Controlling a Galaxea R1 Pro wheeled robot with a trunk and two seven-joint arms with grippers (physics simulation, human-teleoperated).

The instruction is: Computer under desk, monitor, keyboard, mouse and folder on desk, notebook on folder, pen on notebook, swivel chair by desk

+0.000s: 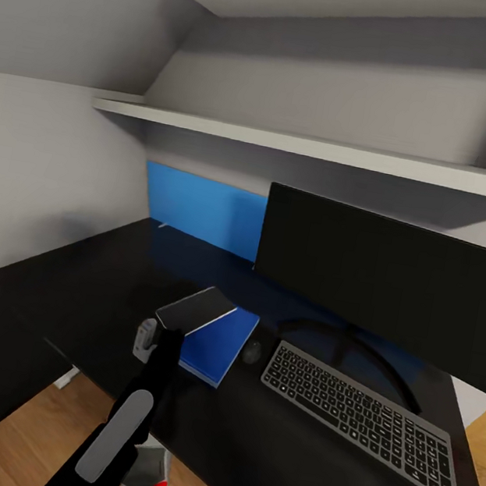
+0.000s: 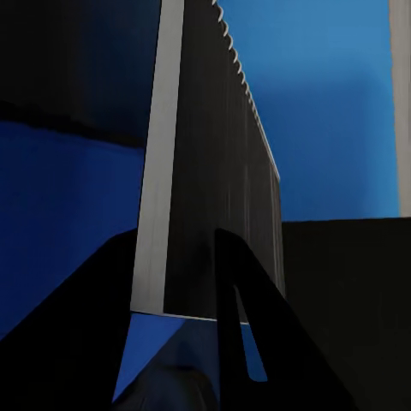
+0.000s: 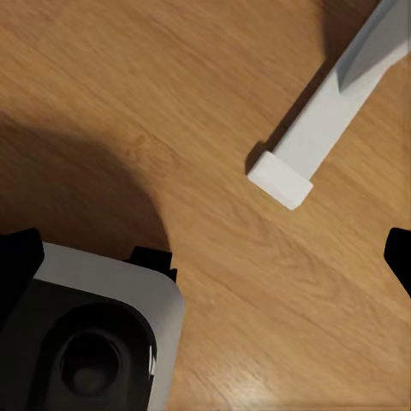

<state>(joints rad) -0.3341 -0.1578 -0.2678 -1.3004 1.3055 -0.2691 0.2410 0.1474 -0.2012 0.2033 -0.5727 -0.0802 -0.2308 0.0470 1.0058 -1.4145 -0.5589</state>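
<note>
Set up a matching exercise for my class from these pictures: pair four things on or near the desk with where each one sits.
Things:
1. notebook
2. mouse
3. keyboard
4. folder

Places:
A. between the folder and the keyboard
B. flat on the desk, left of the mouse
C. in front of the monitor
D. tilted over the folder, gripped at its near edge by the left gripper

Pairs: 1-D, 2-A, 3-C, 4-B

On the desk, the monitor is set toward the back edge, the keyboard before it. The mouse lies between keyboard and folder; the notebook is held tilted over the folder.
</note>
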